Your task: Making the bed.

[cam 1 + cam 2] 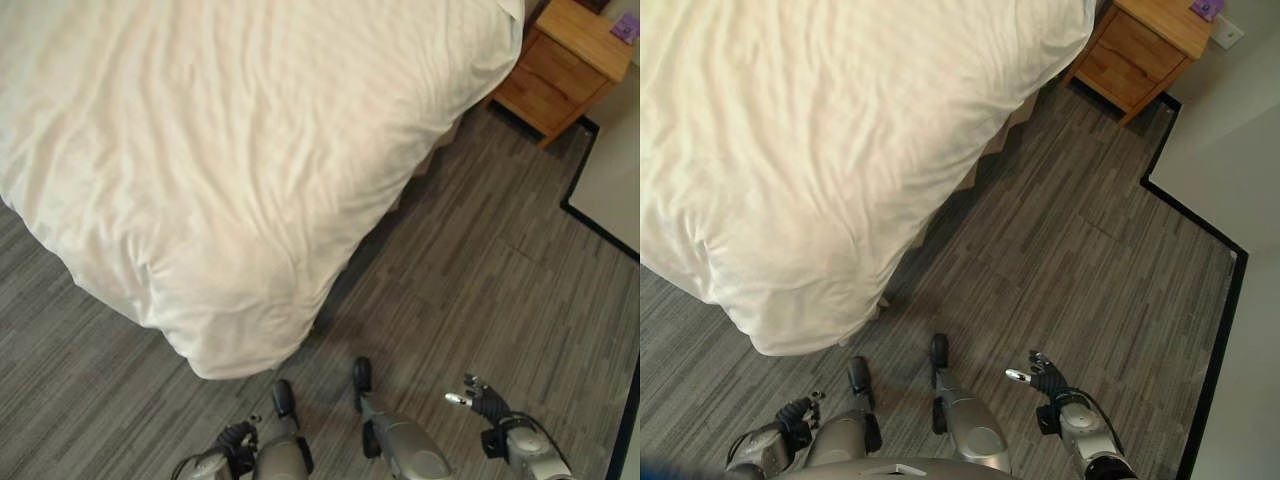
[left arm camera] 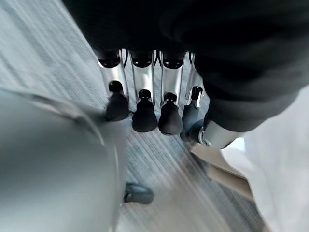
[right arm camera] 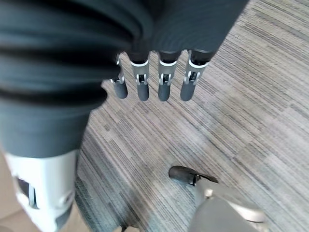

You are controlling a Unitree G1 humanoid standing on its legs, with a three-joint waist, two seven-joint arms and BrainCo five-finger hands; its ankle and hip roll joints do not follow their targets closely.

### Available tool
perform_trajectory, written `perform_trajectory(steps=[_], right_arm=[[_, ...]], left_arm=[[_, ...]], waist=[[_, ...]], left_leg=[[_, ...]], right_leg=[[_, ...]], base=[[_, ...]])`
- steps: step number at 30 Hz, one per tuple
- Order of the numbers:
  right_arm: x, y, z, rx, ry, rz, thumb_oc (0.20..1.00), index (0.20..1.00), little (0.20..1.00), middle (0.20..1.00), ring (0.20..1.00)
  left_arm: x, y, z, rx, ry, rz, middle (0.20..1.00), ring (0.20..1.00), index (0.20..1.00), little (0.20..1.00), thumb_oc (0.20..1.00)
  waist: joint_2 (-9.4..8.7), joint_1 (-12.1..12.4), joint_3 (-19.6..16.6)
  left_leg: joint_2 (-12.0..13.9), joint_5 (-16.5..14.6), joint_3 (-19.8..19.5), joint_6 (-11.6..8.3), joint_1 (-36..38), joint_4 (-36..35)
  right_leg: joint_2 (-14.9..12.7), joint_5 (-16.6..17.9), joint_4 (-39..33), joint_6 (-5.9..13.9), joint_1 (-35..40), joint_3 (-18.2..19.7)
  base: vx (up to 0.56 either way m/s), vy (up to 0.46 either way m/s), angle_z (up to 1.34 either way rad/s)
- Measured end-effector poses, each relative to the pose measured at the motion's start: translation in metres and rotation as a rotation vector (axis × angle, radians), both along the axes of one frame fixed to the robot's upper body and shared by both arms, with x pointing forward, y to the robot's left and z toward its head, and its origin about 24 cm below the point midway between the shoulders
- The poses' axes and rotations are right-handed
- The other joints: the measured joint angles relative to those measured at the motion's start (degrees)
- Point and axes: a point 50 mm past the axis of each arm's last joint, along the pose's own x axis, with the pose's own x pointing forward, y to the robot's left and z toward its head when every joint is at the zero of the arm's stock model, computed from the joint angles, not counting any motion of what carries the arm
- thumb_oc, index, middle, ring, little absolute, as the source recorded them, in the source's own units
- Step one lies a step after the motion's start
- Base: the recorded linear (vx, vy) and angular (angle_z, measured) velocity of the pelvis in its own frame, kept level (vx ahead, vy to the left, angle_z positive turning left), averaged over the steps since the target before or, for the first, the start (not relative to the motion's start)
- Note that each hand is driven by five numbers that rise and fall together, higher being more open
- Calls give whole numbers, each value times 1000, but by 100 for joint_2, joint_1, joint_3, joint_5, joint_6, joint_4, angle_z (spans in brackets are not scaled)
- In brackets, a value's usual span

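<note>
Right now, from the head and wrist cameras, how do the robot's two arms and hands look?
Both arms are silver-grey. The left hand has silver fingers with rounded dark tips in a row, under a dark ribbed cover over the back and wrist. The right hand looks the same: silver fingers, dark tips, dark ribbed cover, then a pale silver forearm shell behind it.

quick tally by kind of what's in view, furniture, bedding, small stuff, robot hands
Furniture: 2, the bed and the wooden nightstand
Bedding: 1, the white duvet
Small items: 1, a purple object on the nightstand
Robot hands: 2, left hand and right hand, both empty with relaxed fingers
Total: 6
</note>
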Motion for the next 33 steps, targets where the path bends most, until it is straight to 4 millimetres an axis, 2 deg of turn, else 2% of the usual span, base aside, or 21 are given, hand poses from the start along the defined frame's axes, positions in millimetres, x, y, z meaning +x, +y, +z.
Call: perform_trajectory(steps=[5,7,9,11,14,16,17,19,22,25,26,27,28,29,30,31,32,33], right_arm=[[0,-1,0,2,-2,-8,1000,1000,1000,1000,1000],[1,-1,1,1,-4,-6,1000,1000,1000,1000,1000],[2,-4,2,-4,-2,-2,1000,1000,1000,1000,1000],[3,-8,3,-14,-4,-4,1000,1000,1000,1000,1000],[-5,-24,1,-35,31,-59,1000,1000,1000,1000,1000],[-14,-34,-1,-50,64,-67,1000,1000,1000,1000,1000],[-22,-41,-5,-63,109,-74,1000,1000,1000,1000,1000],[-31,-48,-6,-86,146,-58,1000,1000,1000,1000,1000],[-33,-54,-7,-105,175,-42,1000,1000,1000,1000,1000],[-28,-54,-6,-120,174,-18,1000,1000,1000,1000,1000],[-31,-55,-7,-125,194,-10,1000,1000,1000,1000,1000],[-33,-56,-8,-127,203,-11,1000,1000,1000,1000,1000],[-39,-58,-10,-132,221,-16,1000,1000,1000,1000,1000],[-40,-60,-9,-137,225,-18,1000,1000,1000,1000,1000],[-40,-61,-9,-137,226,-18,1000,1000,1000,1000,1000],[-40,-60,-9,-137,225,-18,1000,1000,1000,1000,1000],[-39,-61,-9,-139,222,-24,1000,1000,1000,1000,1000],[-37,-60,-9,-141,216,-27,1000,1000,1000,1000,1000]], left_arm=[[14,-3,5,-7,-54,-37,200,200,200,200,200],[25,-9,10,0,-84,-142,200,200,200,200,200],[31,-15,13,51,-61,-403,200,200,200,200,200],[30,-14,12,48,-54,-424,200,200,200,200,200],[15,-8,9,-6,-41,-381,200,200,200,200,200],[-3,-9,4,-46,-5,-393,200,200,200,200,200],[-23,-14,0,-93,35,-445,200,200,200,200,200],[-42,-22,-3,-143,66,-501,200,200,200,200,200],[-46,-24,5,-180,40,-615,200,200,200,200,200],[-45,-21,12,-195,39,-711,200,200,200,200,200],[-45,-19,22,-202,23,-775,200,200,200,200,200],[-36,-18,32,-207,-23,-813,200,200,200,200,200],[-34,-23,37,-242,-61,-831,200,200,200,200,200],[-23,-25,44,-265,-129,-802,275,275,275,275,275],[-18,-27,47,-278,-150,-803,893,893,893,893,893],[-10,-28,56,-278,-192,-821,1000,1000,1000,1000,1000],[13,-28,79,-274,-359,-777,1000,1000,1000,1000,1000],[27,-28,87,-267,-434,-733,1000,1000,1000,1000,1000]], waist=[[62,1,83],[92,8,107],[149,4,143],[227,-2,123],[426,-5,72],[626,3,-44],[775,-1,-134],[941,-6,-248],[1051,22,-407],[1058,14,-531],[1026,8,-619],[1019,5,-670],[1017,13,-701],[1026,15,-769],[1014,21,-778],[993,35,-786],[949,39,-806],[949,38,-829]], left_leg=[[-28,27,-60,39,32,22],[-47,31,-60,46,79,23],[-57,23,-35,55,233,22],[-56,-50,-5,11,335,-8],[-58,-94,15,0,498,-9],[-59,-96,-19,13,514,-10],[-61,-85,-42,37,584,-9],[-62,-95,-110,48,652,-10],[-61,-102,-135,35,712,-11],[-56,-106,-138,26,709,-11],[-52,-104,-149,29,721,-11],[-53,-99,-181,34,725,-11],[-60,-82,-235,37,723,-11],[-82,-73,-281,47,727,-10],[-85,-73,-280,48,738,-11],[-85,-75,-289,56,739,-11],[-91,-54,-324,75,737,-11],[-93,-54,-326,78,758,-10]], right_leg=[[-14,57,19,-78,65,-42],[-26,68,30,-90,107,-39],[-39,68,31,-92,246,-24],[-57,-7,1,-7,338,-3],[-64,-74,0,-40,492,6],[-68,-91,1,-53,531,-11],[-66,-101,1,-60,608,-33],[-69,-98,2,-74,716,-90],[-68,-158,0,-41,790,-108],[-73,-150,-2,-48,791,-110],[-72,-148,-1,-50,810,-122],[-71,-148,-1,-50,825,-144],[-80,-149,-1,-50,849,-186],[-108,-157,-1,-55,872,-233],[-110,-162,-1,-64,880,-229],[-112,-166,0,-71,889,-238],[-121,-146,0,-46,911,-276],[-129,-147,0,-48,932,-276]], base=[[-5,2,4],[2,7,2],[11,8,-4],[29,17,-7],[10,4,-2],[10,-10,6],[9,-1,12],[2,-7,16],[-7,-6,7],[0,0,0],[-14,-18,5],[-18,-10,14],[-9,-6,24],[-9,-16,19],[-3,-15,12],[0,-25,8],[-3,-15,9],[5,-24,9]])
